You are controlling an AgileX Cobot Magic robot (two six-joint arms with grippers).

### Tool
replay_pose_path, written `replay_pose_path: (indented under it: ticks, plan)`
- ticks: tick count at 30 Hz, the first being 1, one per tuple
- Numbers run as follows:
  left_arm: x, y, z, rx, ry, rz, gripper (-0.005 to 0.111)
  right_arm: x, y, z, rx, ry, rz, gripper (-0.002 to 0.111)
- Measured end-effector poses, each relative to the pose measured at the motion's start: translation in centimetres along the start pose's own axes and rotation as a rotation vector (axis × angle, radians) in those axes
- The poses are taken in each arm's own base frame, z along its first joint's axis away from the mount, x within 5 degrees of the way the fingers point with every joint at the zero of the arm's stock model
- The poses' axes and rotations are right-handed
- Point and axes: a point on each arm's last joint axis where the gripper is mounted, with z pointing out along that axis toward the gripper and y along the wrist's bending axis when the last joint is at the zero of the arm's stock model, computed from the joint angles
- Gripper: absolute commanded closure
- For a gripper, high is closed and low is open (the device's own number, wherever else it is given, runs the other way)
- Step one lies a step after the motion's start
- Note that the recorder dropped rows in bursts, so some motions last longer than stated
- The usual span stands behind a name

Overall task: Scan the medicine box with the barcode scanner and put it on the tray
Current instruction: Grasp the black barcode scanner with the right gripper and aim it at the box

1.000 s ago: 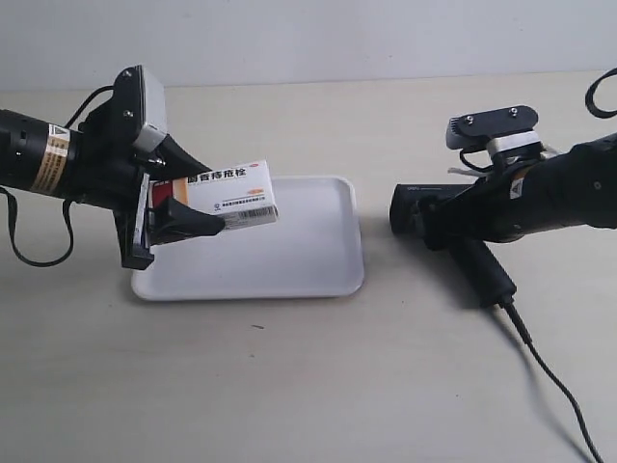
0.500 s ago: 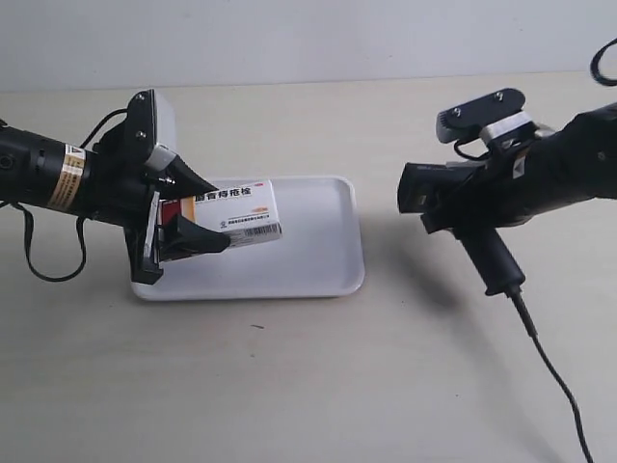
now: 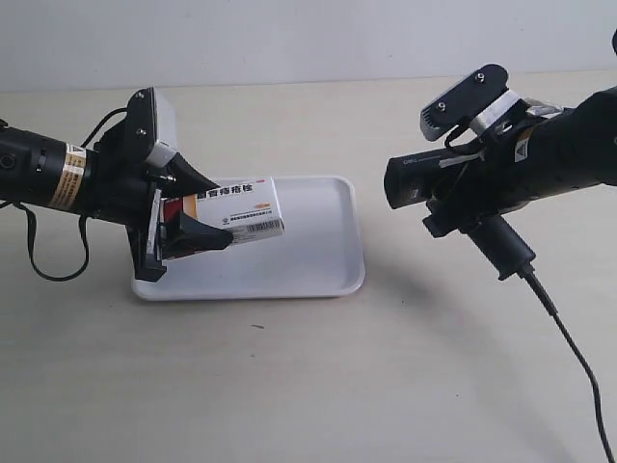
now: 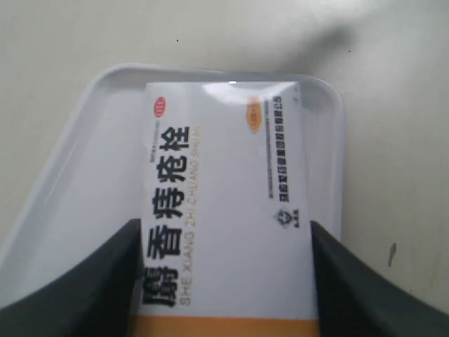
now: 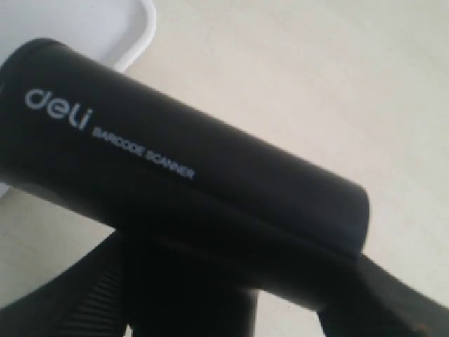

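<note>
From the exterior view, the medicine box (image 3: 241, 209) hangs low over the tray (image 3: 318, 270), pinched at its red-banded end by the left hand (image 3: 188, 207), barcode edge turned toward the camera. The barcode scanner (image 3: 463, 198) is lifted off the tabletop (image 3: 289, 386) at the other arm, head facing the tray, cable trailing.

In the left wrist view, the dark fingers (image 4: 77, 295) close on both long sides of the box, the tray rim showing around it. Judged from this, the placing goes well if the box is lowered flat near the tray's middle before the fingers part.

In the right wrist view, the right hand (image 5: 231, 309) clasps the scanner beneath its barrel, tray corner just beyond; holding it clear of the tray avoids a knock.
</note>
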Motion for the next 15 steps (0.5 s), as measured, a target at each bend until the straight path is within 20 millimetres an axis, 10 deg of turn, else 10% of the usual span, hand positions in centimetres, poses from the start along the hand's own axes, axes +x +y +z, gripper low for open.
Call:
replay_pose_path:
  ticks: [15]
  plan:
    - [-0.4,-0.7,0.0,0.074,-0.048,0.024,0.107,0.2,-0.9,1.6,0.025,-0.043,-0.022,0.108]
